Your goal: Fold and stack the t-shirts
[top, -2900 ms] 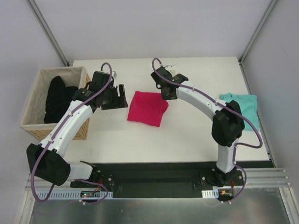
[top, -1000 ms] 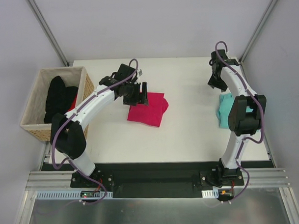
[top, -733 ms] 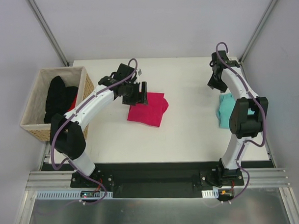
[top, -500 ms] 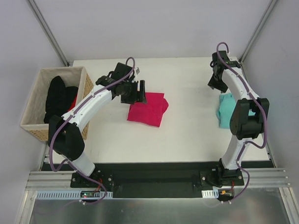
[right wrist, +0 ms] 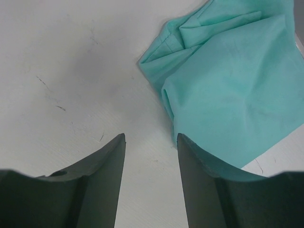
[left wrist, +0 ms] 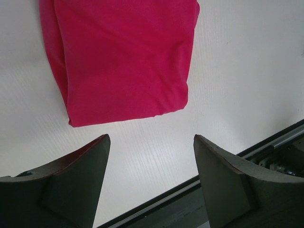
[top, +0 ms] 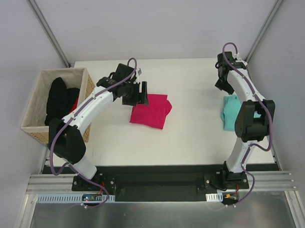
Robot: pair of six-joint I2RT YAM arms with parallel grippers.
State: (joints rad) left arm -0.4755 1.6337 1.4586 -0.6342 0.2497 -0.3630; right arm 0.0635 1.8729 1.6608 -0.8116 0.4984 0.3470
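On the white table [top: 193, 137], the pink t-shirt [top: 150, 111] is lying folded near the middle, and the teal t-shirt [top: 231, 111] is lying roughly folded at the right edge. The left gripper [left wrist: 151, 140] is hanging just beside the pink one, wide open and holding nothing. The right gripper [right wrist: 151, 137] is hovering beside the teal one, open and empty too.

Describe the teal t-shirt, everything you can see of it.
The teal t-shirt is plain turquoise, thin soft cloth with no print showing. It lies loosely creased rather than neatly folded, with a doubled-over hem or sleeve bunched at one corner. It rests on the white table near its right edge, partly hidden by the right arm in the top view. The right tool hangs open beside it, gripping nothing.
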